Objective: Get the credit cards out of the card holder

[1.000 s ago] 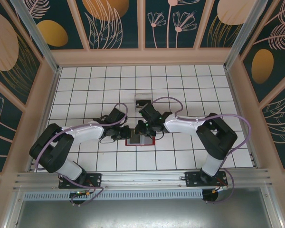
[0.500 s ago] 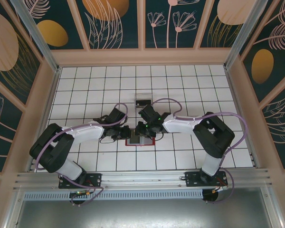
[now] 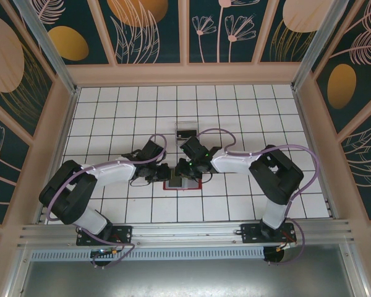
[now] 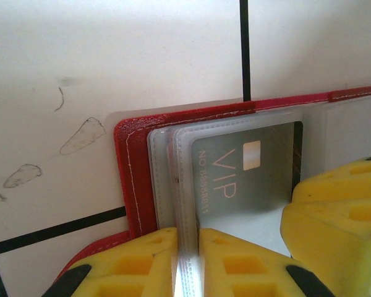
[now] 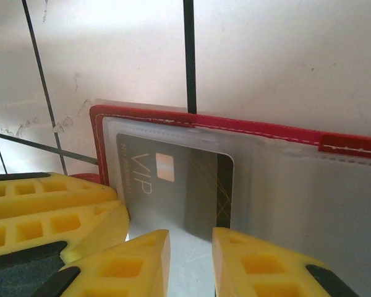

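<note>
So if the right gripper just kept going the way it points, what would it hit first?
Probably the grey VIP card in the red card holder, behind its clear pocket: it lies straight ahead of the right gripper, whose jaws stand slightly apart. Depth is hard to judge.

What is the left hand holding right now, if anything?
Nothing yet: the left hand's part-open fingers are over the edges of the card holder's translucent pocket leaves, beside the VIP card.

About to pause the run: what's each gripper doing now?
Left gripper: part open over the clear pockets of the card holder.
Right gripper: jaws slightly apart over a pocket; grip unclear.
</note>
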`<state>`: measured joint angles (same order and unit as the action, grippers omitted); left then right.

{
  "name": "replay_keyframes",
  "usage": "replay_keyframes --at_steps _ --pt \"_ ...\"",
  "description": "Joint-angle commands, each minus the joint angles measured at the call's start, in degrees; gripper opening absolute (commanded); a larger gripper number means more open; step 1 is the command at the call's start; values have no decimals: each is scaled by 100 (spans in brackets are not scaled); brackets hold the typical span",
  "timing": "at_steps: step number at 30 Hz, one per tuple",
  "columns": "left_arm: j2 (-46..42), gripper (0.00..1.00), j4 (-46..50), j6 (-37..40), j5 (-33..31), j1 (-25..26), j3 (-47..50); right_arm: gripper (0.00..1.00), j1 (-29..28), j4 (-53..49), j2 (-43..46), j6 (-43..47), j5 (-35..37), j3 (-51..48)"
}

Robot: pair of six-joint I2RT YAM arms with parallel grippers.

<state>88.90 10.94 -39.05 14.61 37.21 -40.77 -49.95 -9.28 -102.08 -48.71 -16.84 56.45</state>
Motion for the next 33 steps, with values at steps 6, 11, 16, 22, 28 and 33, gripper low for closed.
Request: replay_keyframes --at_steps 6,11,16,22,28,33 --pt "216 18 233 123 -134 40 -16 26 11 196 -166 87 -192 39" --pt "197 18 281 130 -176 40 -21 26 6 -134 -188 111 84 77" --pt "154 18 390 169 -291 41 -44 26 3 -573 -80 193 447 121" --pt "161 19 475 191 -346 40 -93 26 3 -736 69 209 585 114" --pt "191 19 522 207 -371 41 -132 26 3 -582 238 179 456 167" --pt "206 19 661 256 -547 41 -160 26 41 -445 474 158 414 185"
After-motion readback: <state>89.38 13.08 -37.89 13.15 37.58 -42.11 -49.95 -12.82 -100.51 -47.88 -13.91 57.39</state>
